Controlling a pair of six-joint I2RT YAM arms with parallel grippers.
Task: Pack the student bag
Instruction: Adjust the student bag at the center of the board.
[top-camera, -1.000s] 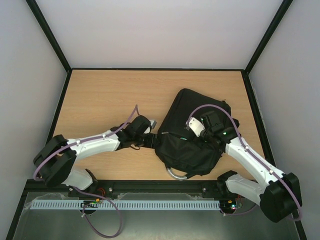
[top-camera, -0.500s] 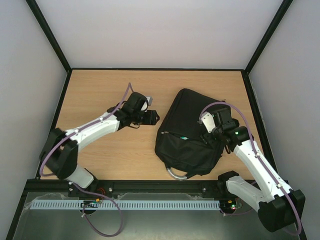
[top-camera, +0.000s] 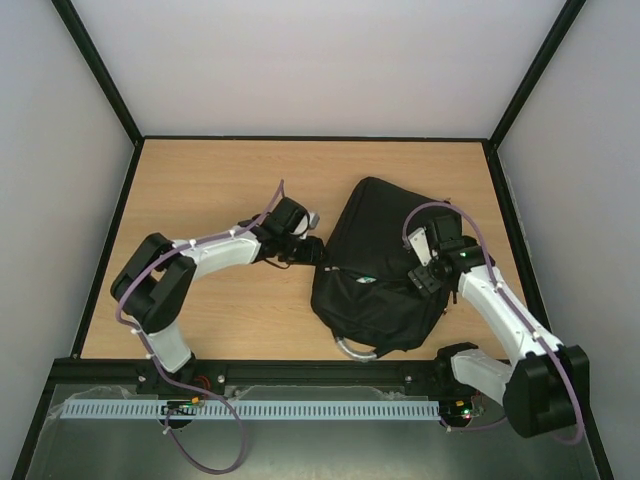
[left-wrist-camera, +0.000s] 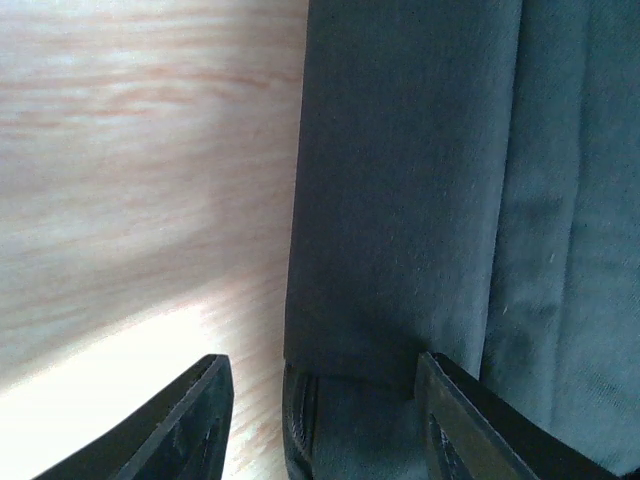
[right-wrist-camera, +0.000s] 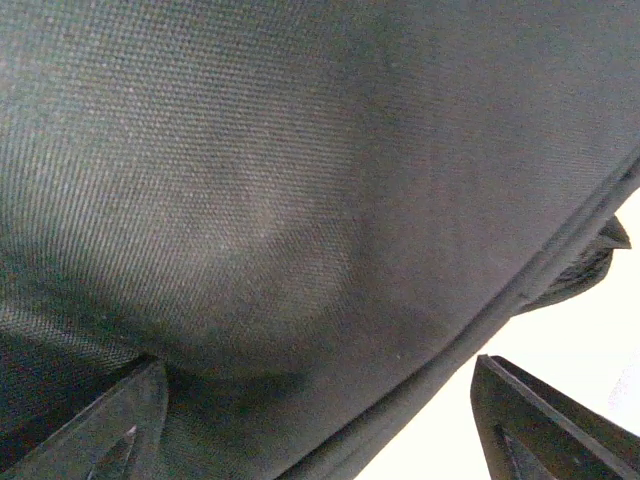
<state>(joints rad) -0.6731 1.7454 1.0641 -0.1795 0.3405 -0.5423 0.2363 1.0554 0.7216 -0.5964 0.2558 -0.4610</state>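
swinging back to the student bag (top-camera: 372, 215) with the left gripper (left-wrist-camera: 318, 372), now straddling its left edge, jaws parted, pinching nothing. spreading the right gripper (right-wrist-camera: 315, 375) wide over the fabric, probably regrasping rather than packing yet. lying flat right of centre on the smooth wooden table (top-camera: 200, 180): black, coarse-woven, soft, slumping.

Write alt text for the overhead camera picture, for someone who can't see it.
A black backpack lies flat on the right half of a wooden table, grey handle toward the robot. The left gripper is at its left edge, the right gripper over its right side, both open.
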